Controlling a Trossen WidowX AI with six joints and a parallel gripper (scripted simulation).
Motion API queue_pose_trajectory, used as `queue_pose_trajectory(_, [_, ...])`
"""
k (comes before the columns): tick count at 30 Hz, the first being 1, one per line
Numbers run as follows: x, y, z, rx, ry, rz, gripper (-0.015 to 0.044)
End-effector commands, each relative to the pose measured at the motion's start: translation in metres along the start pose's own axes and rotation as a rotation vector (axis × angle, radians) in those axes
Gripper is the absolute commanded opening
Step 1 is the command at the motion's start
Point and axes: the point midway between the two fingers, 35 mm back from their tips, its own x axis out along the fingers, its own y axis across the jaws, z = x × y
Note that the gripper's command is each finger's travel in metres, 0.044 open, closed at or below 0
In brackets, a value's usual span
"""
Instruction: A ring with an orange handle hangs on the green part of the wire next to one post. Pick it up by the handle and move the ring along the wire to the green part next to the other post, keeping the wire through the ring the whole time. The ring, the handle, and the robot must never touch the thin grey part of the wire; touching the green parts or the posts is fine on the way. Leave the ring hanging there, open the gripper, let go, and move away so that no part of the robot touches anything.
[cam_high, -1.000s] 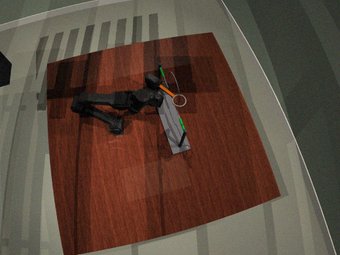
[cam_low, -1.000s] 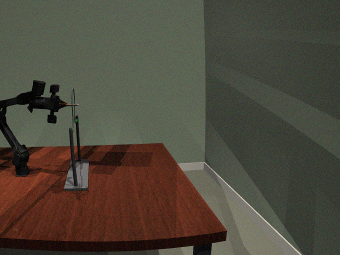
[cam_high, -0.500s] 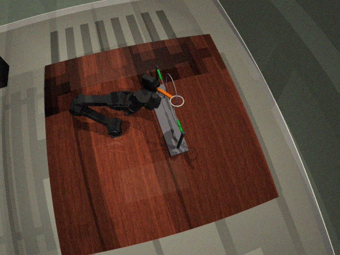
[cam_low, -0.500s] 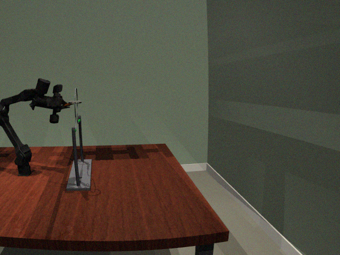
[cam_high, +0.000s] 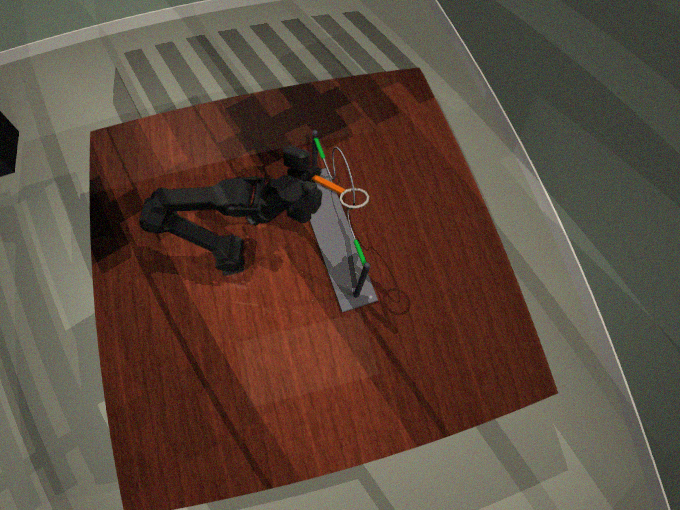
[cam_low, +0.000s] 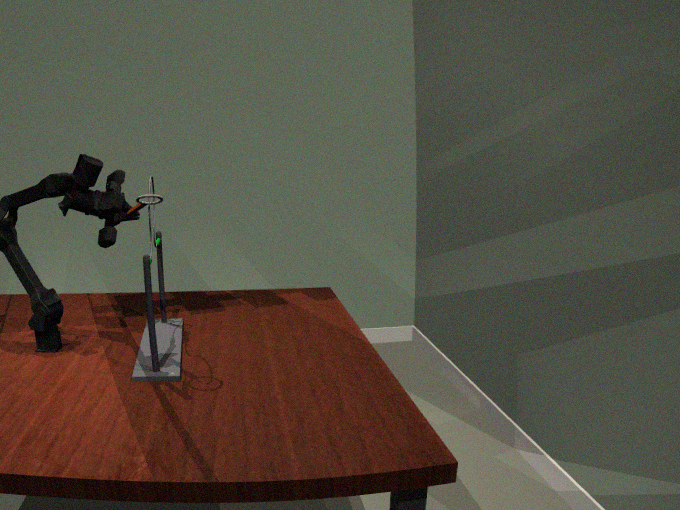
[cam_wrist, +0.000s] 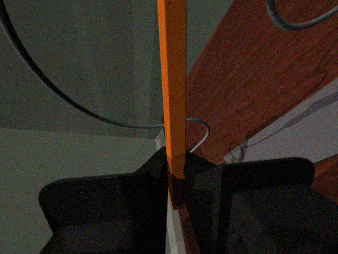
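Red-brown wood bench (cam_high: 307, 351) carried everything. Black arm (cam_high: 219, 200) stood bolted near the bench's back-left, elbow folded, wrist reaching out over the grey base plate (cam_high: 335, 230). Base plate lay flat with two dark posts: near post (cam_low: 149, 312) and far post (cam_low: 160, 277), each topped by a green wire section (cam_high: 359, 250). Thin grey wire (cam_high: 343, 159) arched high between them.

Jaws were pinched on the orange handle (cam_wrist: 172, 90), gripping its lower end; fingers pressed on both sides in the wrist view. Handle sloped upward from the wrist to the ring (cam_high: 354, 197).

Ring was held roughly horizontal, up around the grey arch, well above both posts, roughly midway between them from the top view. Wire passed through it; couldn't tell ring-to-wire clearance at this resolution.
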Motion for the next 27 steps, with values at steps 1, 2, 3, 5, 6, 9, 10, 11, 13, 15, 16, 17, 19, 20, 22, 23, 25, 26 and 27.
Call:
queue_pose_trajectory(1, [-0.001,0.0,0.001,-0.051,-0.01,-0.028,-0.015])
queue_pose_trajectory(2, [-0.001,0.0,0.001,-0.061,-0.011,-0.035,-0.015])
queue_pose_trajectory(3, [-0.001,0.0,0.001,-0.071,-0.013,-0.042,-0.015])
queue_pose_trajectory(5, [-0.001,-0.001,0.001,-0.09,-0.016,-0.056,-0.015])
queue_pose_trajectory(6, [-0.001,-0.002,0.001,-0.101,-0.017,-0.064,-0.015])
queue_pose_trajectory(9, [0.0,-0.003,0.001,-0.131,-0.022,-0.086,-0.015])
queue_pose_trajectory(10, [0.0,-0.004,0.001,-0.141,-0.023,-0.093,-0.015])
queue_pose_trajectory(11, [0.0,-0.004,0.001,-0.152,-0.025,-0.101,-0.015])
queue_pose_trajectory(13, [0.0,-0.005,0.001,-0.173,-0.028,-0.116,-0.015])
queue_pose_trajectory(15, [0.0,-0.006,0.001,-0.194,-0.031,-0.131,-0.015])
queue_pose_trajectory(16, [0.0,-0.007,0.002,-0.204,-0.033,-0.138,-0.015])
queue_pose_trajectory(17, [0.0,-0.007,0.002,-0.215,-0.034,-0.146,-0.015])
queue_pose_trajectory(19, [0.0,-0.008,0.002,-0.237,-0.038,-0.162,-0.015])
queue_pose_trajectory(20, [0.0,-0.009,0.002,-0.248,-0.039,-0.169,-0.015])
queue_pose_trajectory(22, [0.0,-0.01,0.002,-0.269,-0.042,-0.185,-0.015])
queue_pose_trajectory(23, [0.0,-0.01,0.002,-0.281,-0.044,-0.193,-0.015])
queue_pose_trajectory(25, [-0.001,-0.011,0.003,-0.303,-0.047,-0.209,-0.015])
queue_pose_trajectory(26, [-0.001,-0.012,0.003,-0.314,-0.049,-0.217,-0.015])
queue_pose_trajectory(27, [-0.001,-0.012,0.003,-0.325,-0.051,-0.224,-0.015])
